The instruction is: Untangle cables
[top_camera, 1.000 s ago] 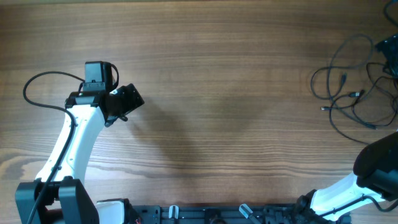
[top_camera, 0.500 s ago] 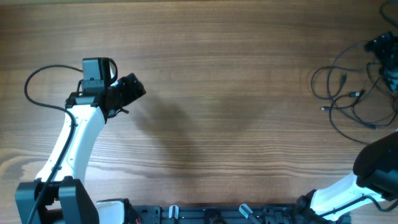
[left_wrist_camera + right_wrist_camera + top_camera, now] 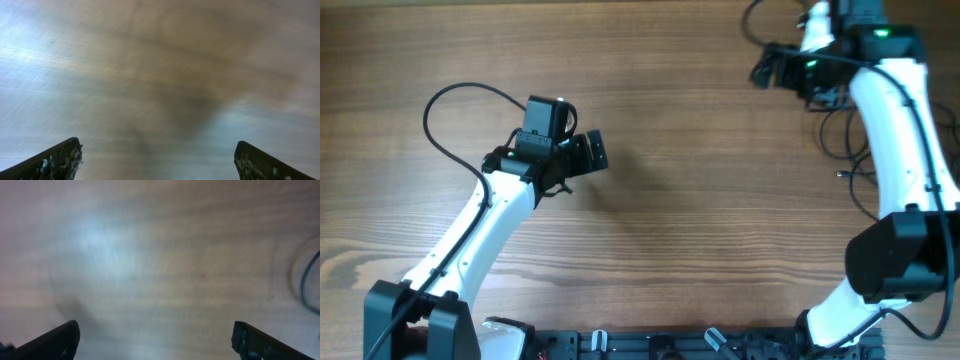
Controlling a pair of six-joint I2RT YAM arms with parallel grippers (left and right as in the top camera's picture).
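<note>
- The left gripper point(image 3: 598, 152) hangs over the left half of the brown wood-grain table point(image 3: 700, 200), about midway between the near and far edges. Its black fingers are spread wide apart and hold nothing.
- In the left wrist view, the left gripper point(image 3: 156, 147) shows only as two dark fingertips point(image 3: 60, 157) at the bottom corners. Blurred bare table point(image 3: 160, 60) lies between and beyond them.
- The white left arm point(image 3: 470, 230) runs from the near left corner up to that gripper. A thick black arm cable point(image 3: 435, 100) loops out on its left side.
- The right gripper point(image 3: 760, 70) is near the far edge, right of the table's middle and pointing left. Its fingers are also apart and empty.
- In the right wrist view, the right gripper point(image 3: 155, 327) shows two dark fingertips point(image 3: 60, 340) set far from each other over blurred table point(image 3: 150, 255).
- The thin black cables point(image 3: 857, 198) lie loose on the table by the right edge, beside and partly under the white right arm point(image 3: 900, 140). Neither gripper touches them.
- One small silvery plug tip point(image 3: 840, 174) points left out of the strands.
- A dark curve of one of the cables point(image 3: 303, 282) shows at the right border of the right wrist view, well apart from the fingers.
</note>
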